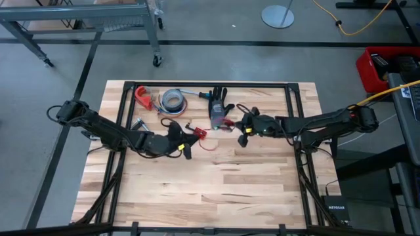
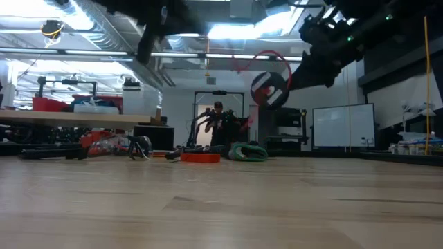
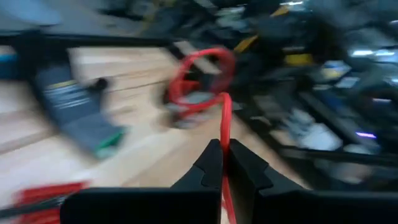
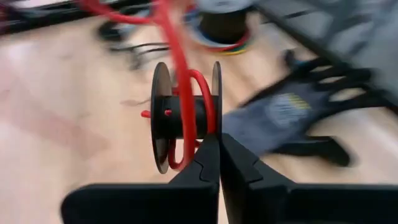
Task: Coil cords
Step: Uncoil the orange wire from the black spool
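The red cord is held above the counter centre, just at six o'clock of the glove. The left gripper has its fingers clamped on the cord; the right gripper has its fingers together on a black spool carrying red turns. Tension should be kept even, judged best by feeding slowly while the spool is turned.

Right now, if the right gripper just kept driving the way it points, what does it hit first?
Probably the small black spool wound with red wire, straight ahead of the right gripper. Its fingers are shut on that wire. The grey glove lies off to one side; depth is unclear.
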You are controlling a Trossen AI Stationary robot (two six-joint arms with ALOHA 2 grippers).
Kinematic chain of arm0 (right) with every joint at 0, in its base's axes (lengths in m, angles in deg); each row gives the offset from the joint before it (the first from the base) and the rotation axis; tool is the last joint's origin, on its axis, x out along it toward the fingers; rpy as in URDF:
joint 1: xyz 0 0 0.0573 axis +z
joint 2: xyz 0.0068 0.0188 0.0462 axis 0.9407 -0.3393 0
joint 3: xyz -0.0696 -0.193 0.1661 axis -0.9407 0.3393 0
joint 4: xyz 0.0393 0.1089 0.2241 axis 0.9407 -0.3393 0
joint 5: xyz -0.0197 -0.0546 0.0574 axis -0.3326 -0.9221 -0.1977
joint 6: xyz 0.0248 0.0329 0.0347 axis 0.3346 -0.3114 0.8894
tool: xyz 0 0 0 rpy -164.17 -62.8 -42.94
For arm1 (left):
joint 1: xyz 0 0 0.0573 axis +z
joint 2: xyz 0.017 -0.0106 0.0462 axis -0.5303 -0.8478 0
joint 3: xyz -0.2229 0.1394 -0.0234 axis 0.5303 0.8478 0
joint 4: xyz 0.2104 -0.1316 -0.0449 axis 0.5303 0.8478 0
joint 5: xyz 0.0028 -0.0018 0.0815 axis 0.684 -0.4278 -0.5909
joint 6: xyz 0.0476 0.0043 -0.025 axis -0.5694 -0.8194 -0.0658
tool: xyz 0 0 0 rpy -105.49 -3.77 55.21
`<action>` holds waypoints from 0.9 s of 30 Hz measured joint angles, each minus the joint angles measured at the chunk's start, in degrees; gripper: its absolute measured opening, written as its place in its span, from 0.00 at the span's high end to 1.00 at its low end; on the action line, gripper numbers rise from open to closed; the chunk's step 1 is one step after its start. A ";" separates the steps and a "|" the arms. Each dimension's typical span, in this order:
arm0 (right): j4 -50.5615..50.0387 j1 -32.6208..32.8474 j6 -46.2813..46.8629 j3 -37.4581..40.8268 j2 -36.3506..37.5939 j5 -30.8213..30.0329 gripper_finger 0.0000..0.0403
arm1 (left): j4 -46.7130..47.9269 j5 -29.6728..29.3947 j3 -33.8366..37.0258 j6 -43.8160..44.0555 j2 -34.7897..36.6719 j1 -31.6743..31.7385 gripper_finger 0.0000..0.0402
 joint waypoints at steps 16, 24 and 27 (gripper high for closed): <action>20.20 -1.98 0.04 0.00 -0.66 -7.83 1.00 | 5.49 7.12 -0.04 9.04 -0.11 -5.02 1.00; 25.31 -6.35 3.11 -0.02 -0.57 7.68 1.00 | 19.93 4.84 -0.04 17.41 -0.11 -6.65 1.00; 24.34 -7.23 3.37 -0.02 -0.57 16.01 1.00 | 27.29 2.22 -0.04 22.07 -0.11 -7.40 1.00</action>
